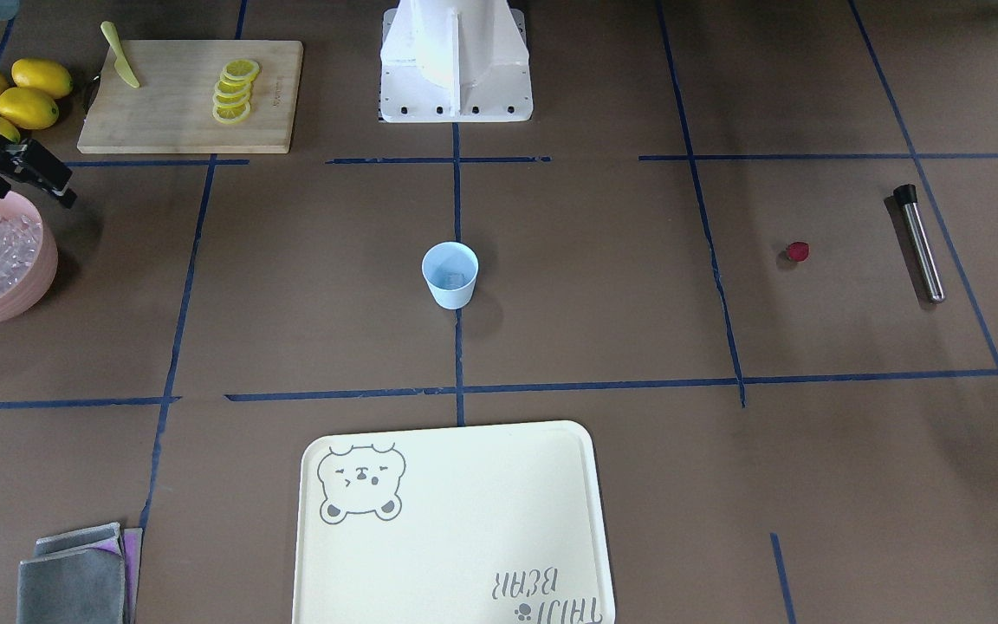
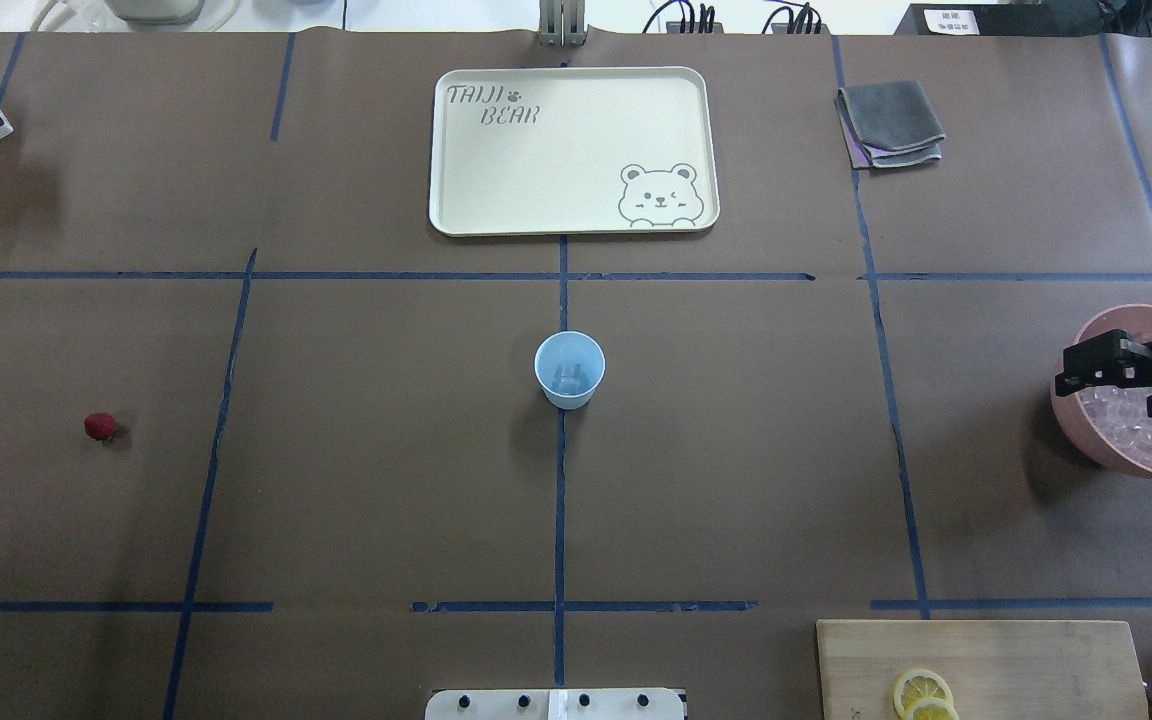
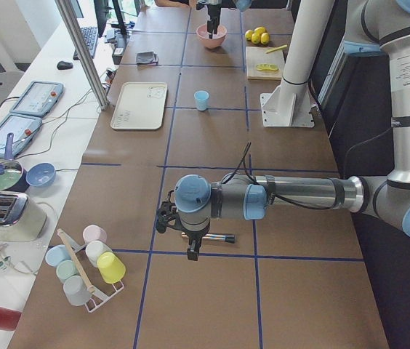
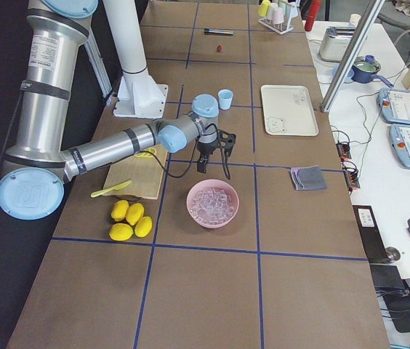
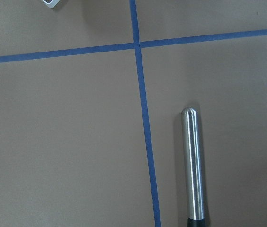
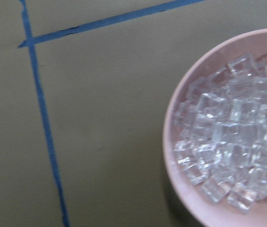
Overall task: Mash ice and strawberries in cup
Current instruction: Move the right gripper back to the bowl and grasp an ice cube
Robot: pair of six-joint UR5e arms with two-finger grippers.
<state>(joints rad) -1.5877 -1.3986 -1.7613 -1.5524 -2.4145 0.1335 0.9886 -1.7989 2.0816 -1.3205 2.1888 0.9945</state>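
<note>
The pale blue cup stands upright at the table's middle, and a bit of clear ice lies in it. Much more ice fills the pink bowl. My right gripper hovers open over the bowl's near rim with nothing between its fingers. One dark red strawberry lies alone on the table. My left gripper hangs over a steel muddler. That gripper is open.
A cream bear tray lies beyond the cup. A cutting board carries lemon slices and a yellow knife, with whole lemons beside it. Folded cloths and a rack of cups sit at the edges.
</note>
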